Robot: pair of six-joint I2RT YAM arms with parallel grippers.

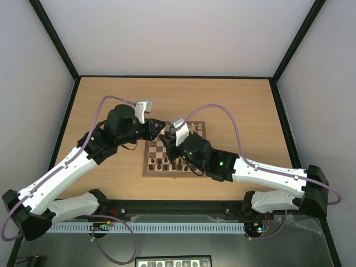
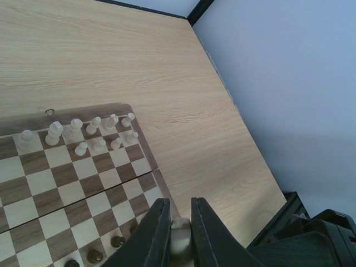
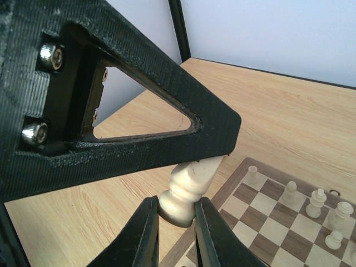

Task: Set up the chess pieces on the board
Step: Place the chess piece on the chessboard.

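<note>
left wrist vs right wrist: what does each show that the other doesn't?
Left wrist only: dark chessmen by the left gripper. Right wrist only: the right gripper shut on the base of the pale chess piece, whose top runs behind a left-gripper finger. Both: that piece, the board, the pale pieces standing at its corner.

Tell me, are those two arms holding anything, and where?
Both pinch one pale cream wooden chess piece: the right tool grips its round base, the left tool its slimmer other end.
</note>
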